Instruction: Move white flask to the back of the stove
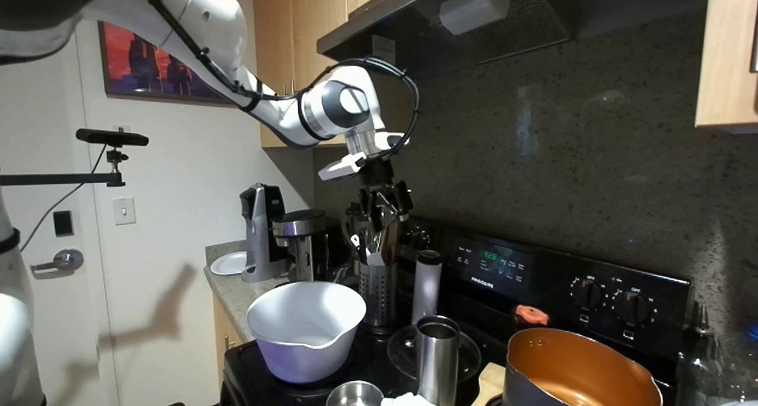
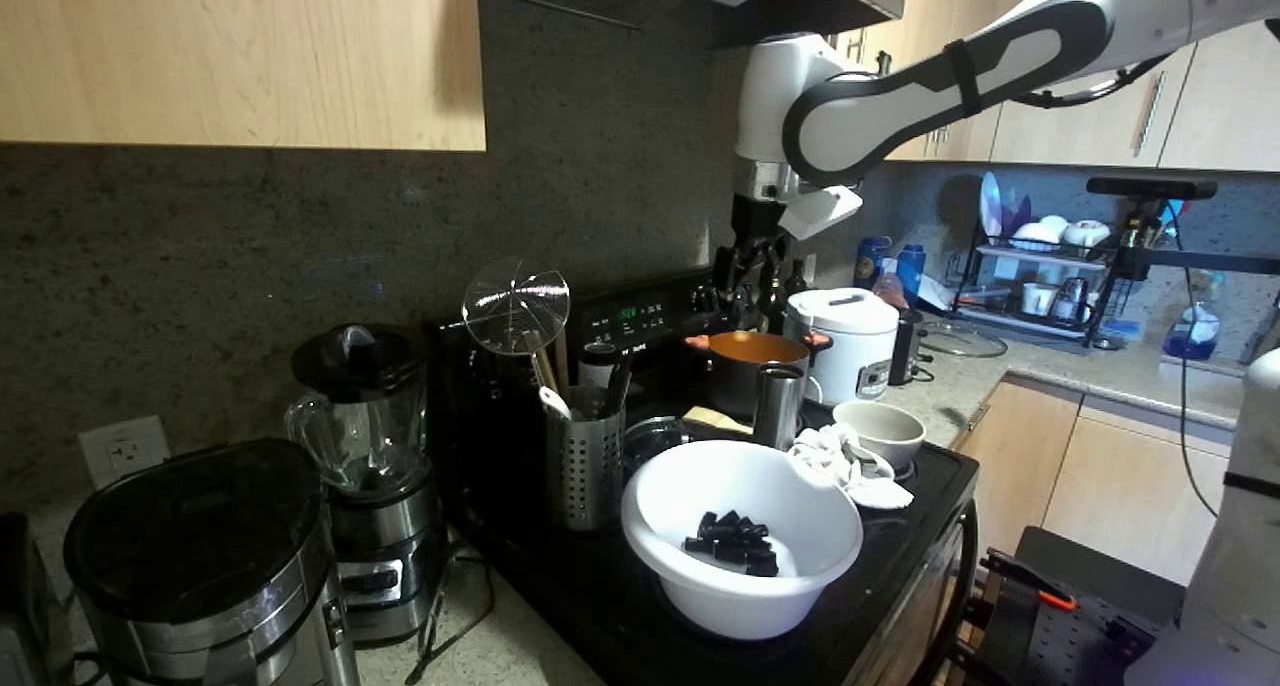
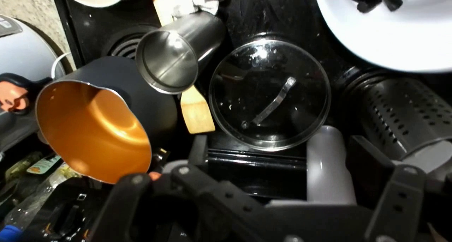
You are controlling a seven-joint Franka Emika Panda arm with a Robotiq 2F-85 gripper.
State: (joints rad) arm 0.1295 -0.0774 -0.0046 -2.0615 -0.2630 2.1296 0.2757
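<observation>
My claw (image 3: 282, 148) is positioned above the stove (image 2: 590, 586); its two fingers (image 3: 199, 152) stand wide apart. The stove is black, with a raised back panel (image 1: 545, 282) bearing knobs (image 1: 587, 294) and a lit display (image 1: 490, 255). A wide white bowl (image 2: 740, 611) stands on it. A copper-lined pot (image 3: 91, 136) stands near the panel. A round glass lid (image 3: 270, 94) lies flat near the pot. A perforated steel utensil holder (image 1: 378, 293) stands near the bowl. The white flask (image 1: 425, 287), dark-capped, stands upright at the stove's rear, near the holder and the panel. In the wrist view it appears between my fingers, nearer the one seen beside the holder. A steel cup (image 1: 438, 370) stands upright beside the lid. A wooden spatula (image 3: 197, 115) lies between lid and pot. Several short black pieces (image 2: 735, 544) rest in the bowl.
</observation>
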